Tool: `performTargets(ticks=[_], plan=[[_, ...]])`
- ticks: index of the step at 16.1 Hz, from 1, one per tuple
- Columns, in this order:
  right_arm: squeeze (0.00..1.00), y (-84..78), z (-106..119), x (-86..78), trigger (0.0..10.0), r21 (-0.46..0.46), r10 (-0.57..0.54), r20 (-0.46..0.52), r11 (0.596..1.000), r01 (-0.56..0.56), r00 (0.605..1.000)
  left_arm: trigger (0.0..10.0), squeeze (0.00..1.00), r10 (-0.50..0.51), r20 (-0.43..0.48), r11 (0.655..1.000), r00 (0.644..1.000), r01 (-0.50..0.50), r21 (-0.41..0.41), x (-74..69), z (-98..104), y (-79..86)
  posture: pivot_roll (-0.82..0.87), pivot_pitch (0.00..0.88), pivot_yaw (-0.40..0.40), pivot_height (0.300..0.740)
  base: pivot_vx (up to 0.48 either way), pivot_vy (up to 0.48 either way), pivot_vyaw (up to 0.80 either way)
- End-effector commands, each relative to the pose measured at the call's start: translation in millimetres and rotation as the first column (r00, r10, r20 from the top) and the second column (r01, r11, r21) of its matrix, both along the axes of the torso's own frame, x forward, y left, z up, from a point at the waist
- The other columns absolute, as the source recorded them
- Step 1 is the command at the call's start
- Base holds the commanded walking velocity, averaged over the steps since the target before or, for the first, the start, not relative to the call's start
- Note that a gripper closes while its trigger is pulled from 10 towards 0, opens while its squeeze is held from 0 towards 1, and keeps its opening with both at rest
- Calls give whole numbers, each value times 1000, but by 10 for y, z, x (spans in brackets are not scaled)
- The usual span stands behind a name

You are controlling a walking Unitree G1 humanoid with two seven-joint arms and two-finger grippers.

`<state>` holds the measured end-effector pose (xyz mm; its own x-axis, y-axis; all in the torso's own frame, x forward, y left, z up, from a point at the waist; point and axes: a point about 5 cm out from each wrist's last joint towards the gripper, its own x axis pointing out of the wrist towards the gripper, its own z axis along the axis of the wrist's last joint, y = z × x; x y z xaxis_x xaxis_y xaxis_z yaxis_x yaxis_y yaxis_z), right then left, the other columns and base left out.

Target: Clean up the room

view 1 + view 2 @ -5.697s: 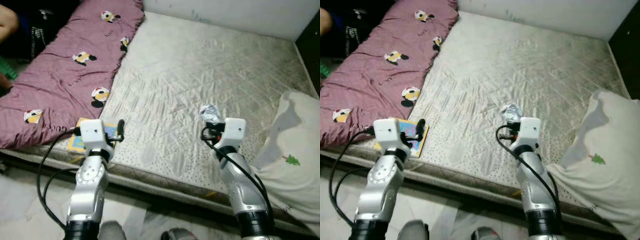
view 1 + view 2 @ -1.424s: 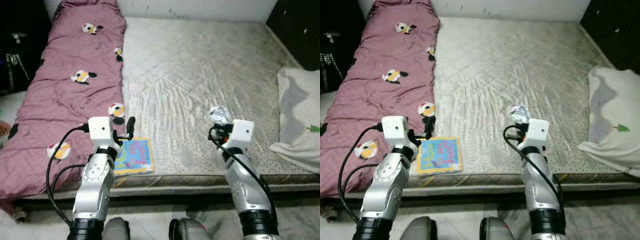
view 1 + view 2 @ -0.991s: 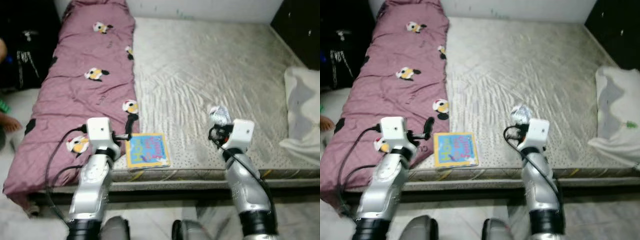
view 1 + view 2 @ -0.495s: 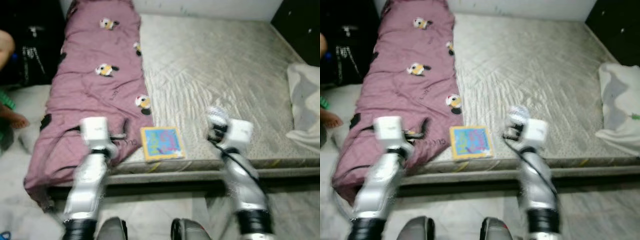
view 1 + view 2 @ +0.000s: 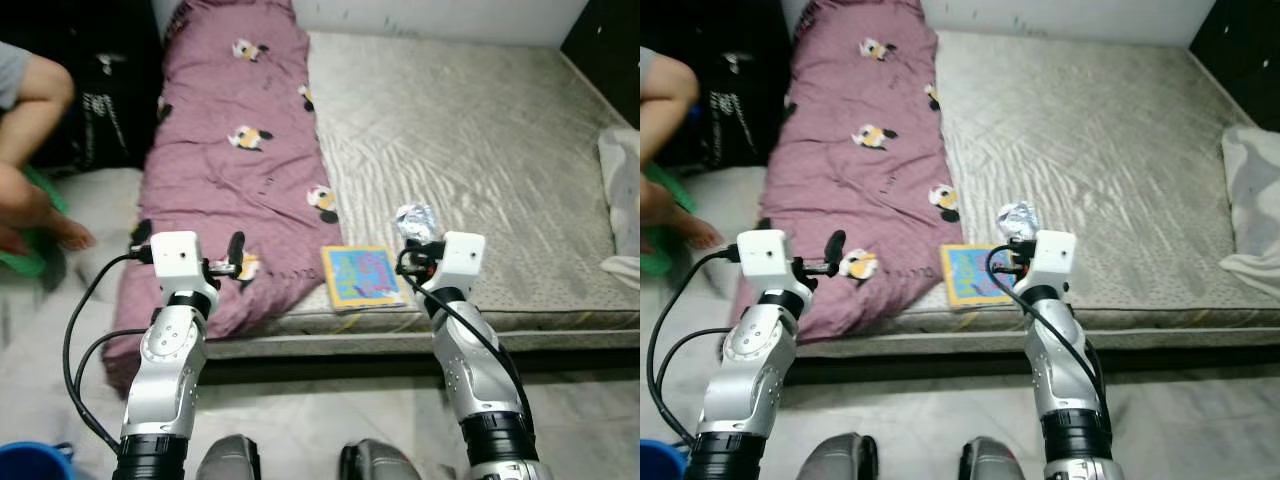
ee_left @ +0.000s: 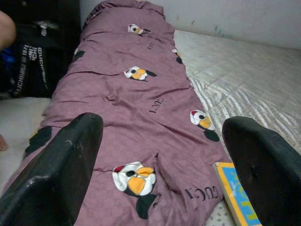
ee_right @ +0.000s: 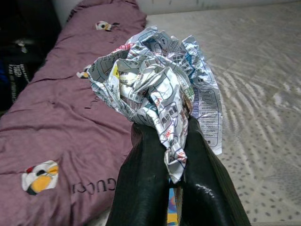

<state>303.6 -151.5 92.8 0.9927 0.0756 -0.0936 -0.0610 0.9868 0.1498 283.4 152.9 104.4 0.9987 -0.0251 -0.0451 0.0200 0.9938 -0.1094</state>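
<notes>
Both my silver arms are bent and reach forward, side by side. My right gripper [image 7: 175, 162] has its two black fingers [image 7: 146, 179] squeezed tight together on a crumpled paper ball [image 7: 155, 80]. My left gripper [image 6: 164, 155] holds nothing, and its fingers [image 6: 61, 165] are spread far apart.

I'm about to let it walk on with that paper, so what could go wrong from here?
1. The right gripper pinches only the lower edge of the crumpled paper; most of the wad bulges free above the fingers, so it might slip out while walking.
2. A person's foot rests on the floor to the robot's left, near the left gripper; turning that way could bump it.
</notes>
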Motion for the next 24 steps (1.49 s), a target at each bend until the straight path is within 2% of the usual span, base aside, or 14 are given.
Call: performTargets(ticks=[1,6,9,10,13,15,19,24], plan=[[0,-88,-45,-24,10000,-15,-21,-16,1000,20,1000,10000,0,-18,-7,1000,1000,18,-6,-13,-20,-52,18,129,-56,740,0,352,0],[0,-94,-30,-20,10000,-15,-22,-8,1000,22,1000,10000,0,-8,-18,1000,1000,8,-2,-61,-52,-19,19,131,-57,740,0,352,0],[0,-147,2,-69,10000,-30,-24,8,999,24,1000,10000,0,4,-25,1000,1000,-4,18,-101,-61,57,19,133,-55,740,0,352,0],[0,-219,-11,-140,10000,-43,-32,5,999,32,999,10000,0,31,-42,999,999,-29,39,-179,-94,171,19,135,-51,740,0,352,0],[0,-306,-55,-245,10000,-71,-28,-13,997,27,1000,10000,0,53,-75,997,996,-49,59,-336,-170,283,19,134,-50,740,0,312,0],[0,-290,-38,-250,10000,-99,20,-4,995,-20,1000,10000,0,49,-70,997,996,-44,68,-386,-187,268,18,136,-53,740,0,0,647],[0,-211,-2,-192,10000,-92,35,5,995,-34,999,10000,0,57,-35,996,998,-55,66,-315,-109,222,21,127,-63,740,0,0,800],[0,-207,-16,-195,10000,-95,44,0,995,-43,999,10000,0,77,-42,992,996,-72,104,-396,-154,335,22,125,-63,740,0,0,800]])
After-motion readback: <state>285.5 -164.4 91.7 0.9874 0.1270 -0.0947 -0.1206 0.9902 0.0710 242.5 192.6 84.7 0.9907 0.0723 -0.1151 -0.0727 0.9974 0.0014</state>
